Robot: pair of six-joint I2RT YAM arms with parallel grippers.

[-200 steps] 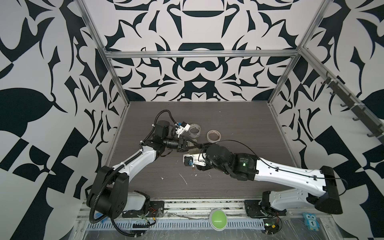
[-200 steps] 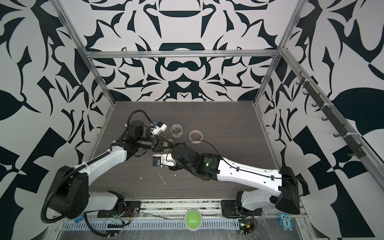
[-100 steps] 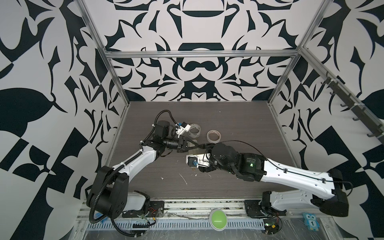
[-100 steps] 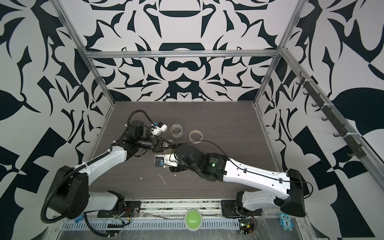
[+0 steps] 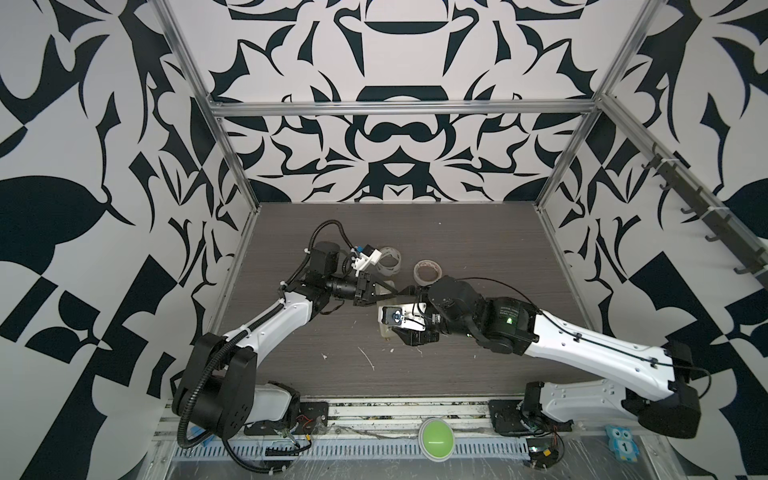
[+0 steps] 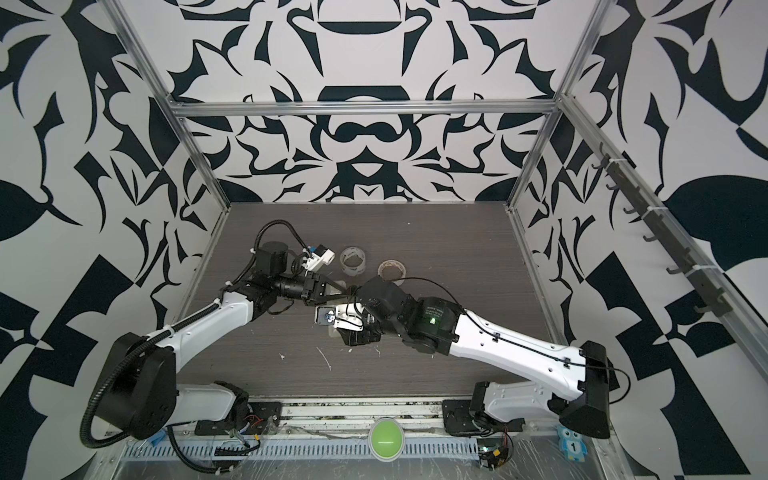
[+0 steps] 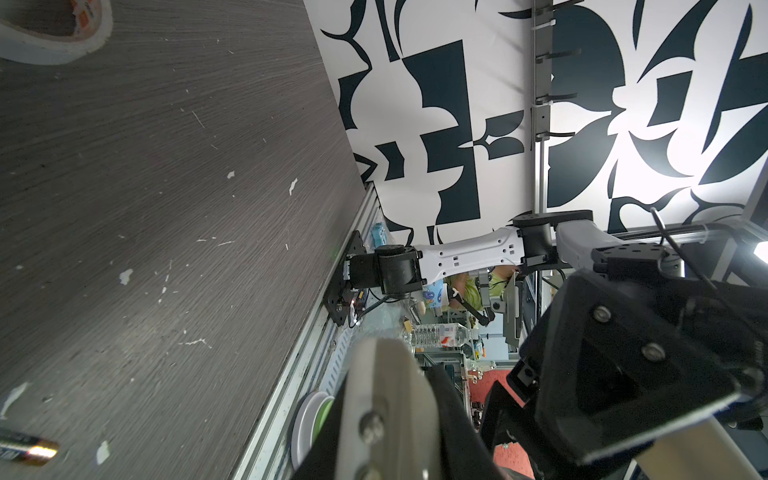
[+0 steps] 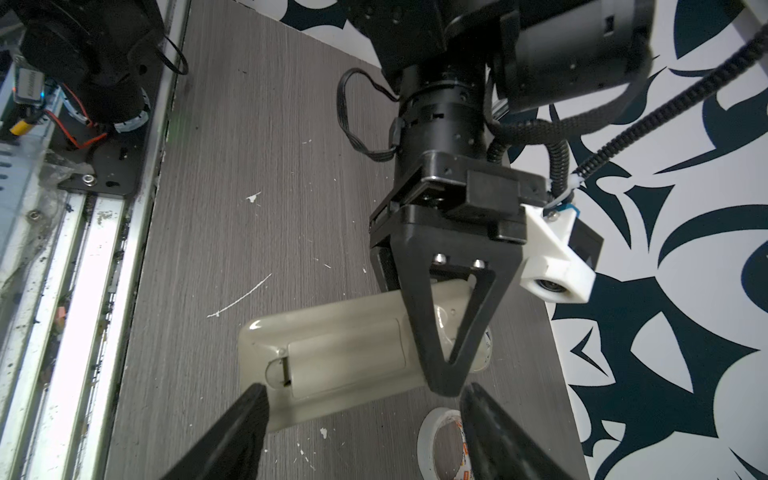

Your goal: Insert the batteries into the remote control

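Left fingers (image 8: 419,316): pinching slim cream plastic remote control (image 8: 345,353).
Right fingers (image 8: 241,436): spread wide.
Battery (image 7: 25,448): dark gold-tipped cylinder lying on grey table (image 7: 166,208).

The left wrist view's edge crops one battery (image 7: 25,451).

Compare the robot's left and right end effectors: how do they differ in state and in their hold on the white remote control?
The left end effector is shut; the right end effector is open. The left end effector pinches the remote control near one end, while the right end effector's fingers stand spread apart at the opposite end, gripping nothing. Both have black fingers and meet at the remote control from opposite sides.
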